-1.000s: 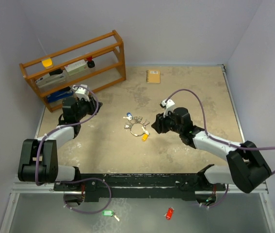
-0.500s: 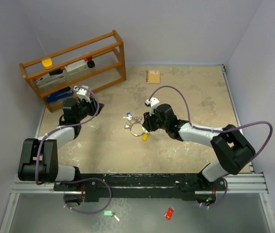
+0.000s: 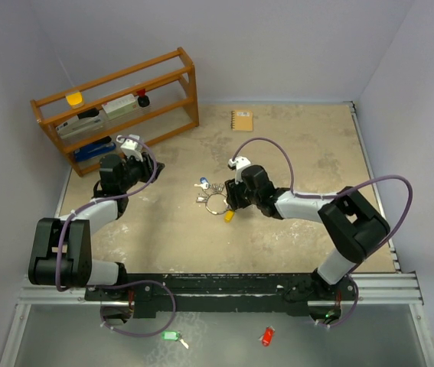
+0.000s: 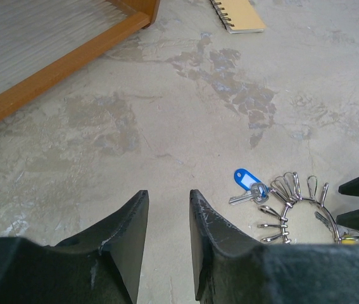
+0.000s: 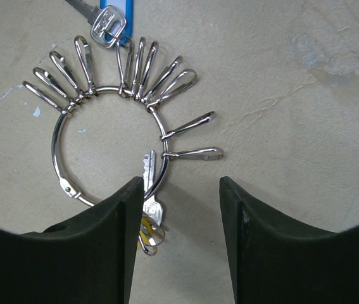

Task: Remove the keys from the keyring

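The keyring point(image 5: 57, 149) is a thin silver ring lying flat on the table, with several empty snap clips fanned around it. One of the keys point(image 5: 106, 26), silver with a blue tag, hangs at its top. Another silver key point(image 5: 149, 180) with a yellow tag point(image 5: 142, 229) sits at its lower right, touching my right gripper's left finger point(image 5: 113, 240). My right gripper point(image 5: 180, 183) is open at the ring's right side, with the ring's edge and the yellow-tagged key between its fingers. My left gripper point(image 4: 168, 195) stands narrowly open and empty, well left of the ring point(image 4: 318, 206).
A wooden rack point(image 3: 117, 107) holding small items stands at the back left, close behind my left arm. A tan notebook point(image 3: 242, 120) lies at the back. A green tag point(image 3: 171, 335) and a red tag point(image 3: 267, 336) lie below the table's near edge.
My right gripper has moved left, up to the keyring's right side, its jaws narrowing and then widening again. My left gripper has opened slightly and stayed in place.
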